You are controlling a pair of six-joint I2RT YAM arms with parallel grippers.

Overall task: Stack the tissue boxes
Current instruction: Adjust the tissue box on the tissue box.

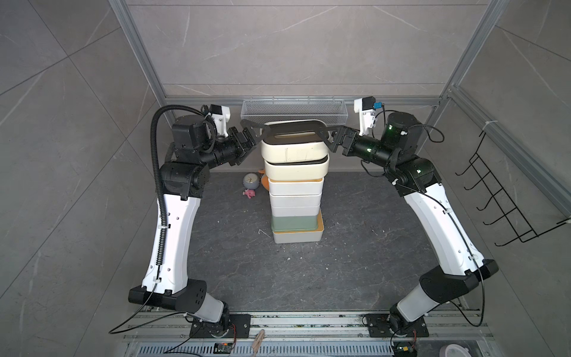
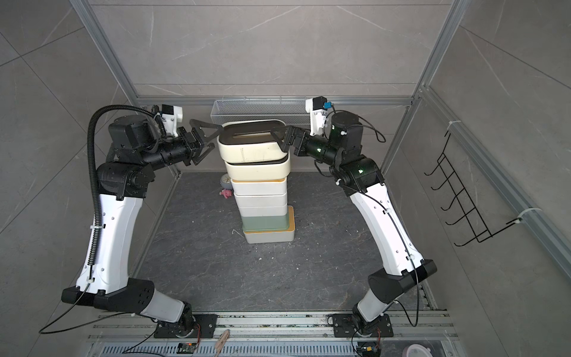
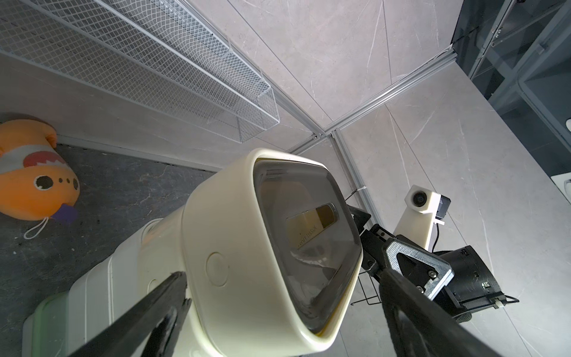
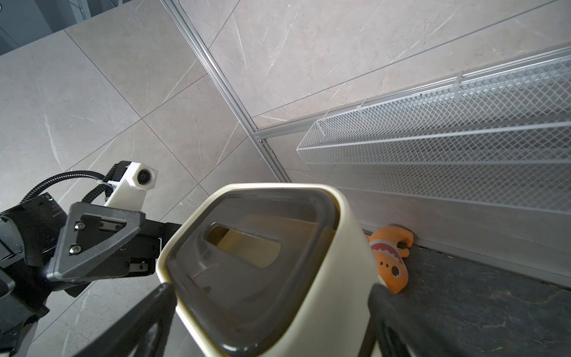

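The tissue boxes stand as one tall stack (image 1: 296, 201) in the middle of the dark floor. From the bottom up it holds a pale box with a bamboo lid, a mint green box (image 1: 293, 223), white boxes and two rounded cream boxes. The top cream box (image 1: 293, 151) (image 3: 234, 247) (image 4: 309, 278) has a dark slotted lid and sits slightly askew on the cream box (image 1: 296, 171) below. My left gripper (image 1: 259, 136) (image 3: 282, 278) is open, its fingers either side of that box's left end. My right gripper (image 1: 327, 137) (image 4: 271, 289) is open around the right end.
A white wire mesh basket (image 1: 293, 108) hangs on the back wall right behind the stack. An orange fish toy (image 3: 34, 173), a small grey clock (image 1: 251, 180) and a pink toy (image 1: 249, 193) lie left of the stack. A black wire rack (image 1: 506, 197) hangs on the right wall.
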